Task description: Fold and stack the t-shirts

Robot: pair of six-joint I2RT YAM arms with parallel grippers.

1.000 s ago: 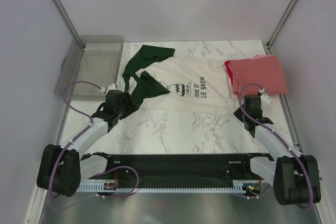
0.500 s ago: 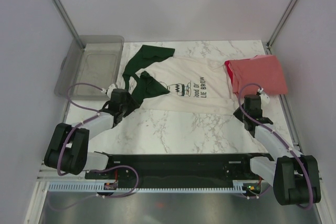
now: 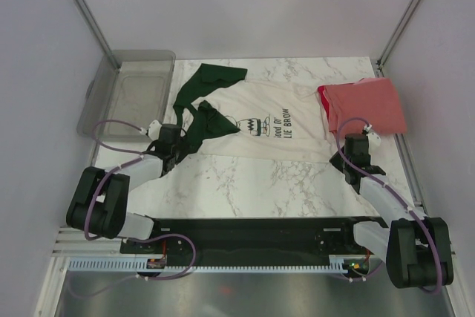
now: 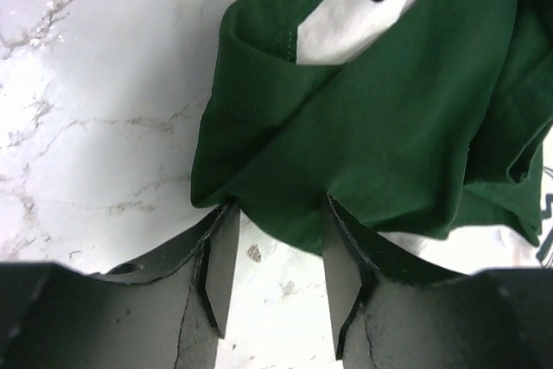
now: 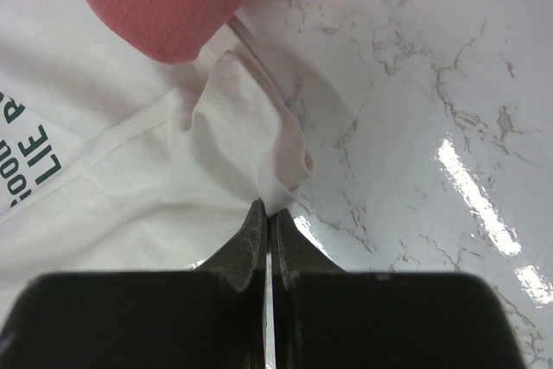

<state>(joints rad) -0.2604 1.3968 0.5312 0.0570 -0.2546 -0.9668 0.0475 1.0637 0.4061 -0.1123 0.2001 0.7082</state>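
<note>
Jaws on your left arm, how do they stand?

My left gripper [image 4: 278, 213] is partly open, with a clear gap between the fingers [image 4: 220, 257]. The hem of the dark green sleeve [image 4: 371, 118] of the cream-white cloth t-shirt with black print [image 3: 249, 142] lies right at the tips. They clamp nothing, and the white marble-patterned table [image 3: 252, 176] shows in the gap.

And the right?

My right gripper [image 5: 267, 213] has its jaws pressed together, tips against that shirt's puckered near right corner. Whether cloth is pinched between them I cannot tell.

Where do the shirts lie?

The cream one is spread flat mid-table. The plain coral-red cloth t-shirt [image 3: 367, 105] lies folded at the far right, touching its edge. A clear grey plastic bin [image 3: 130, 94] sits far left.
</note>
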